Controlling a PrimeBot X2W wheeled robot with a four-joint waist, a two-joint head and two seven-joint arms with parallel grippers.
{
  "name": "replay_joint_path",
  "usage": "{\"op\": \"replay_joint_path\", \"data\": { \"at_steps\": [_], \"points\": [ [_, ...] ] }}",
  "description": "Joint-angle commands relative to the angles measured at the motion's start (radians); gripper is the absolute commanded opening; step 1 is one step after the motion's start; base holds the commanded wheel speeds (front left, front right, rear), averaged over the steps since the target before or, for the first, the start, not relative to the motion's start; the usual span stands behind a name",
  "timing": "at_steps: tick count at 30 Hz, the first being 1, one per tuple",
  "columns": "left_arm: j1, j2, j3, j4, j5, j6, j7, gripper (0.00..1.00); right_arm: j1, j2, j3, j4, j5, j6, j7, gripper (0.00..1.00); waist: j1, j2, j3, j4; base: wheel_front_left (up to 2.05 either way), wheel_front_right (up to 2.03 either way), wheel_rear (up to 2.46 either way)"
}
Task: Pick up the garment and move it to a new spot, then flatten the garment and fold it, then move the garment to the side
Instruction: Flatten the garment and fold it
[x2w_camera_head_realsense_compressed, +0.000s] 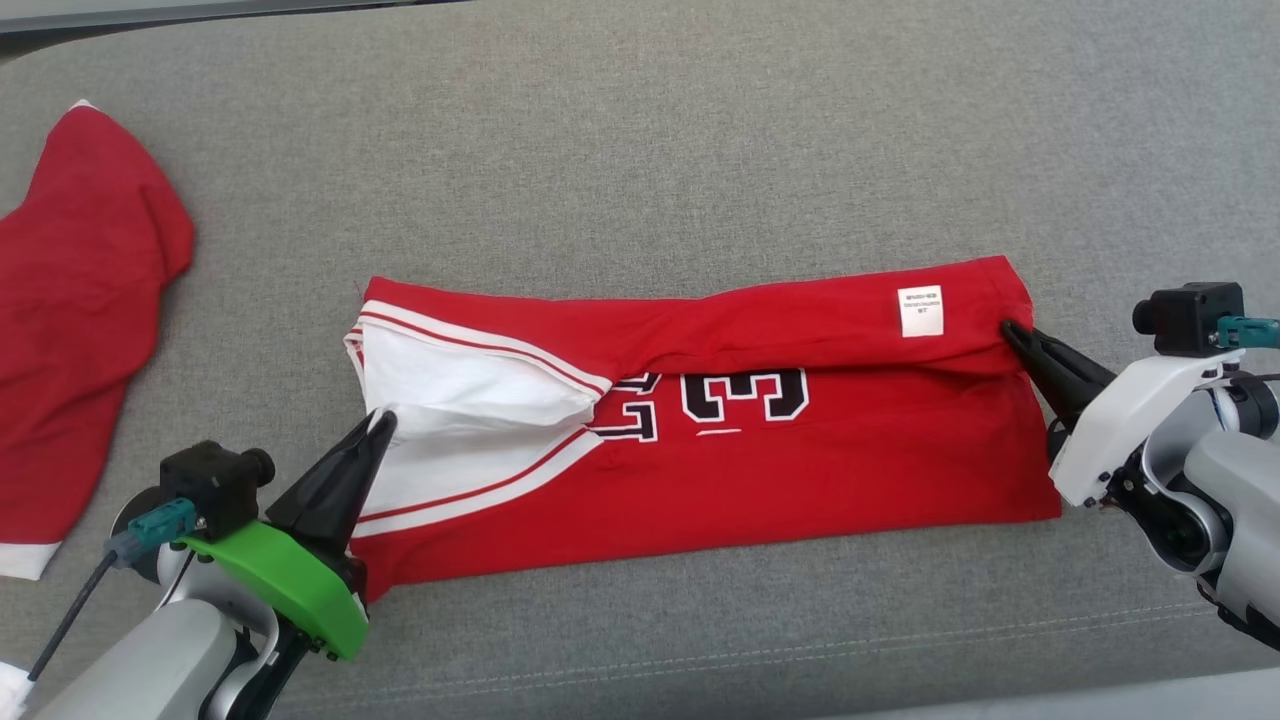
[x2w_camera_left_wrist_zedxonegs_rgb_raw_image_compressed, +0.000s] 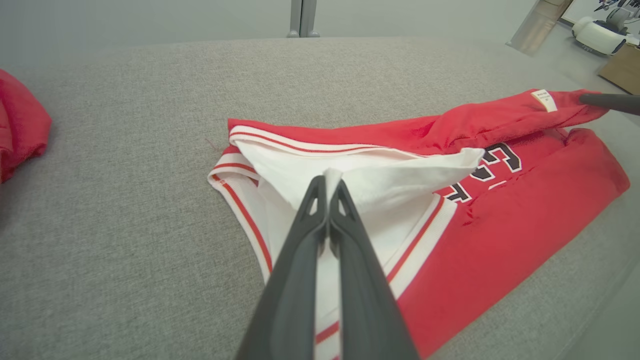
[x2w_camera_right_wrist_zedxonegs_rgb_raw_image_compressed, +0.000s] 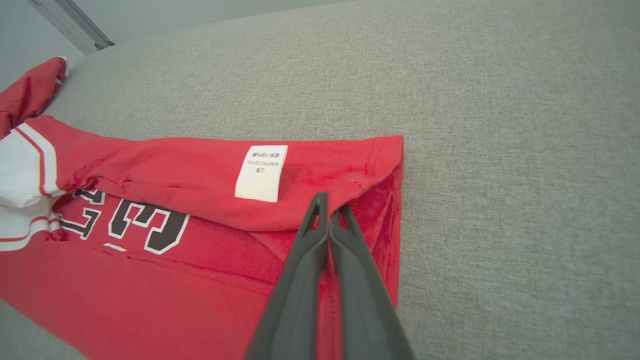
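I see a grey woven worktop (x2w_camera_head_realsense_compressed: 700, 130). The soft red garment (x2w_camera_head_realsense_compressed: 800, 470) lies on its middle, folded long, with a black "3" (x2w_camera_head_realsense_compressed: 745, 395). Another red cloth (x2w_camera_head_realsense_compressed: 70, 300) lies far left. My left hand (x2w_camera_head_realsense_compressed: 380, 420) pinches its white part tight. My right hand (x2w_camera_head_realsense_compressed: 1010, 328) pinches the red edge tight, near a small white label (x2w_camera_head_realsense_compressed: 920, 311), too tiny to read.
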Motion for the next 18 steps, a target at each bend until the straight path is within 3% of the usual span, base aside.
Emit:
{"op": "replay_joint_path", "data": {
  "at_steps": [1,17,18],
  "points": [
    [0.018,-0.010,0.009,0.020,0.025,-0.006,-0.003,0.00,0.016,-0.008,-0.005,-0.003,0.001,-0.001,-0.005,0.00,0.0001,0.0000,-0.001,-0.001,0.00,0.00,0.00],
    [0.086,-0.155,0.087,0.195,0.094,-0.053,-0.003,0.00,0.077,0.027,-0.048,0.037,-0.047,-0.001,-0.005,0.00,0.0001,0.0000,-0.009,0.003,0.00,0.00,0.00],
    [0.087,-0.162,0.094,0.205,0.101,-0.055,-0.003,0.30,0.080,0.031,-0.048,0.041,-0.047,-0.001,-0.005,0.00,0.0001,0.0000,-0.011,0.003,0.00,0.00,0.00]
  ]
}}
